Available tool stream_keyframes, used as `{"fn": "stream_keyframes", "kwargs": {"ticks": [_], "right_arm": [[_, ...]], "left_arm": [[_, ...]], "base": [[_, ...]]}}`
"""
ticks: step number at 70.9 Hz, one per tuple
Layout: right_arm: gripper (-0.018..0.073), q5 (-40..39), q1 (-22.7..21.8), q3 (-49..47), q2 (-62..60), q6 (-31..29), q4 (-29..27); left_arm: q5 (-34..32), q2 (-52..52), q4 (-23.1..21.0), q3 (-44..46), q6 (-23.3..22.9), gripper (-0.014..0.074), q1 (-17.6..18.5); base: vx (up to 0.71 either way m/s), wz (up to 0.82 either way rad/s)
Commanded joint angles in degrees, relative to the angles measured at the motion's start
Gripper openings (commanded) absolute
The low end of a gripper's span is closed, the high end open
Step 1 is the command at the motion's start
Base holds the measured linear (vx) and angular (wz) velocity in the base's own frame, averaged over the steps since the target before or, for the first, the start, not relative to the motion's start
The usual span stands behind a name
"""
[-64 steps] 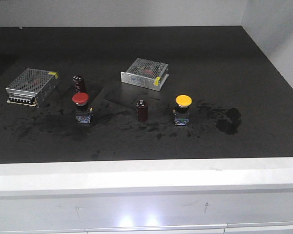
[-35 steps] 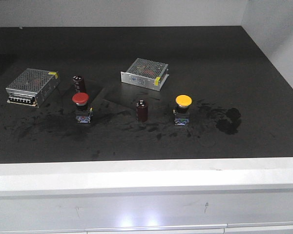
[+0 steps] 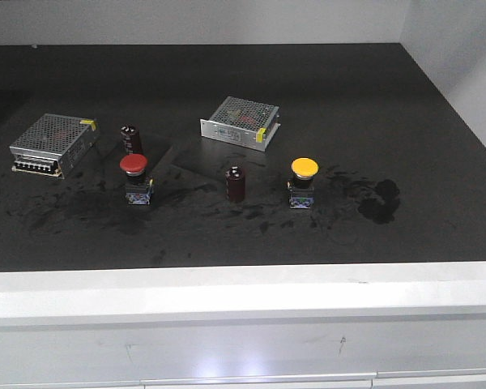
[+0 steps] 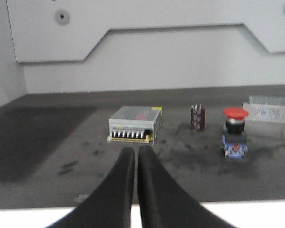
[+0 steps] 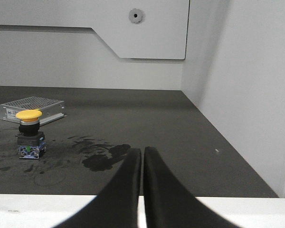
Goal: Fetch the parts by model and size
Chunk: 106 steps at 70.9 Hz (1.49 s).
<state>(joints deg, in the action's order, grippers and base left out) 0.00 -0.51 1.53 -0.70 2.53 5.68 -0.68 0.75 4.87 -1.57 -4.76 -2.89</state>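
Note:
Two push-button switches stand upright on the dark shelf. The red-capped switch [image 3: 135, 178] is left of centre and also shows in the left wrist view [image 4: 235, 131]. The yellow-capped switch [image 3: 303, 181] is right of centre and shows in the right wrist view [image 5: 29, 133]. My left gripper [image 4: 136, 153] is shut and empty, near the shelf's front edge, well left of the red switch. Likewise shut and empty, my right gripper [image 5: 142, 153] hangs near the front edge, far right of the yellow switch. Neither gripper appears in the front view.
Two silver mesh-topped boxes [image 3: 53, 143] [image 3: 240, 122] lie behind the switches. Two maroon capacitors [image 3: 130, 138] [image 3: 236, 184] stand among them. Walls close the shelf at the back and the right [image 5: 242, 85]. A white ledge [image 3: 243, 292] runs along the front.

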Motion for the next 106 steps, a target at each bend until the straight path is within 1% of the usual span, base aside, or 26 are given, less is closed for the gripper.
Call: {"fn": "stream_keyframes", "kwargs": {"ticks": [1,8,12,16,18,21,26,34,38,42,49,55,62,69,77,85,94,100,106], "right_arm": [[-0.001,-5.26,-0.2,0.34,-0.55,-0.2,0.12],[-0.001,-10.72,-0.2,0.34,-0.55,-0.39,0.35],[-0.001,-16.41,-0.2,0.11,-0.55,-0.04,0.28],[-0.001,-20.25,-0.2,-0.41,-0.5,3.12,0.28],[-0.001,-20.64,-0.2,-1.29,-0.5,6.22,0.28],[-0.001,-20.15,-0.2,-2.51,0.01,8.25,0.69],[-0.001,-18.59,-0.2,-5.66,2.57,10.27,2.5],[-0.001,-16.55,-0.2,-13.01,10.92,10.42,5.29],[-0.001,-15.24,-0.13,-17.02,15.64,10.54,5.5],[-0.001,-14.03,0.94,-21.1,20.06,10.54,5.33],[-0.001,-10.44,5.21,-28.24,27.59,10.48,6.15],[-0.001,-4.01,9.03,-33.64,34.03,10.48,7.81],[-0.001,3.34,13.14,-38.28,40.11,10.31,8.21],[-0.001,6.86,15.26,-39.75,44.15,10.31,8.21],[-0.001,7.36,15.08,-39.53,48.04,10.31,8.21],[-0.001,8.81,15.08,-39.53,50.36,10.27,7.82],[-0.0001,9.78,15.08,-39.53,51.69,10.46,7.62],[0.0031,11.08,15.08,-39.94,52.17,10.51,7.72],[0.0098,13.39,15.08,-41.03,52.7,10.17,7.79]], "left_arm": [[-9.91,0.69,-0.11,-0.23,-0.28,-0.0007,-0.06],[-16.85,0.69,-0.18,-0.07,-0.7,-0.0007,-0.06],[-20.25,0.69,-0.18,0.95,-0.7,-0.0007,-0.06],[-22.23,0.48,-0.18,2.58,-0.75,-0.0007,-0.06],[-22.43,0.09,-0.18,3.83,-0.75,-0.0007,-0.06],[-22.08,-1.03,-0.13,6.16,-0.69,-0.0007,-0.06],[-19.78,-4.39,-0.12,11.05,-0.69,-0.0007,-0.06],[-13.18,-12.39,-0.12,20.55,-0.69,-0.0007,0.0],[-10.41,-16.49,-0.12,24.91,-0.69,-0.0007,0.07],[-6.73,-20.32,-0.06,28.6,-0.13,-0.0007,0.67],[-0.31,-26.62,-0.12,33.46,-0.25,-0.0007,2.33],[4.84,-31.74,-0.16,35.79,-0.25,-0.0007,3.75],[8.59,-35.55,-0.16,35.96,-0.25,-0.0007,4.21],[10.99,-38.03,-0.16,35.47,-0.25,-0.0007,4.62],[11.72,-39.47,-0.18,35.47,-0.42,-0.0007,4.62],[11.88,-40.06,-0.37,35.47,-2.19,-0.0007,4.62],[12.29,-40.41,-0.15,35.47,-2.19,0.0,4.62],[13.49,-41.03,-0.15,35.69,-2.19,0.0031,4.62],[13.81,-41.86,-0.15,35.69,-2.19,0.0097,4.62]], "base": [[0.0,0.0],[0.0,0.0],[0.0,0.0],[0.0,0.0],[0.0,0.0],[0.0,0.0],[0.0,0.0],[0.0,0.0],[0.0,0.0],[0.0,0.0],[0.0,0.0],[0.0,0.0],[0.0,0.0],[0.0,0.0],[0.0,0.0],[0.0,0.0],[0.0,0.0],[0.0,0.0],[0.0,0.0]]}}
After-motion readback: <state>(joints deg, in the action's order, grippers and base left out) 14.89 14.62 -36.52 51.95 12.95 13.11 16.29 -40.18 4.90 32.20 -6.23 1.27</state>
